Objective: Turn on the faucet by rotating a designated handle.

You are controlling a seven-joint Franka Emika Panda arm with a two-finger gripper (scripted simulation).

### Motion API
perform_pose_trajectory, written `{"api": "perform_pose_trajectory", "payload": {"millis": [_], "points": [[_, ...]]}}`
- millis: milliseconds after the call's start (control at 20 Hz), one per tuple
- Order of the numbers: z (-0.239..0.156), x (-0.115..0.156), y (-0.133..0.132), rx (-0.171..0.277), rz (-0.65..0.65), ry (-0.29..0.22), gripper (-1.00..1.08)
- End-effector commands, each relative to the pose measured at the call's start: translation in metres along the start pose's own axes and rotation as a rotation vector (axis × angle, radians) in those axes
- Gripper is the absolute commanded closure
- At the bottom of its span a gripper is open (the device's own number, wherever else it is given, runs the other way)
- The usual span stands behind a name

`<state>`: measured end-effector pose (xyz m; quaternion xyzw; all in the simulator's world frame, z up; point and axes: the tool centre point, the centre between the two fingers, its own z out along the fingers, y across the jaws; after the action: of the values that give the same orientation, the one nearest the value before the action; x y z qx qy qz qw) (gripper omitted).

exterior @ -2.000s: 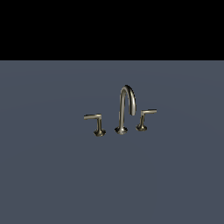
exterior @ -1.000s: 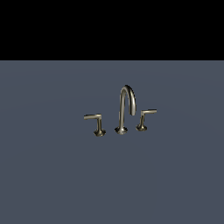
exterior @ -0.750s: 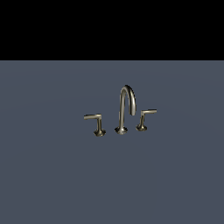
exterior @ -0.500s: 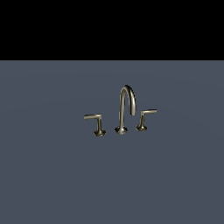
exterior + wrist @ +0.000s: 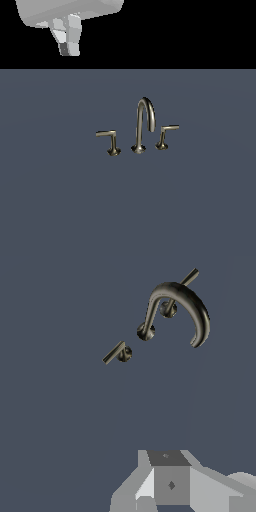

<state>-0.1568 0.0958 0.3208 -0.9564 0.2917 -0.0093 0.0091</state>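
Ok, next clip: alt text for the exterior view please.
A small brassy faucet stands on a grey-blue surface, its arched spout between two lever handles; the handle on the exterior view's left looks larger. The pale gripper hangs at the upper left, far from it.

Bronze faucet [image 5: 175, 306] on grey surface [image 5: 60, 416], arched spout between two levers, claw [image 5: 170, 481] partly visible, apart

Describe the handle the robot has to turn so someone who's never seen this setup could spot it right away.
Find the tall arched spout of the brassy faucet on the flat grey surface. Two lever handles flank it; take the one on the exterior view's left, the handle. It has an upright stem and a longer flat arm, and stands on the side away from the spout's drooping tip, unlike the smaller lever with its slanted stem.
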Motion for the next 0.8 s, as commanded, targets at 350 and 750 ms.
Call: {"api": "perform_pose_trajectory", "payload": {"millis": [350,750], "points": [[0.057,0.025,-0.034,-0.001,0.192,-0.003,1.08],[0.100,0.049,-0.055,-0.004,0.334,-0.005,1.08]]}}
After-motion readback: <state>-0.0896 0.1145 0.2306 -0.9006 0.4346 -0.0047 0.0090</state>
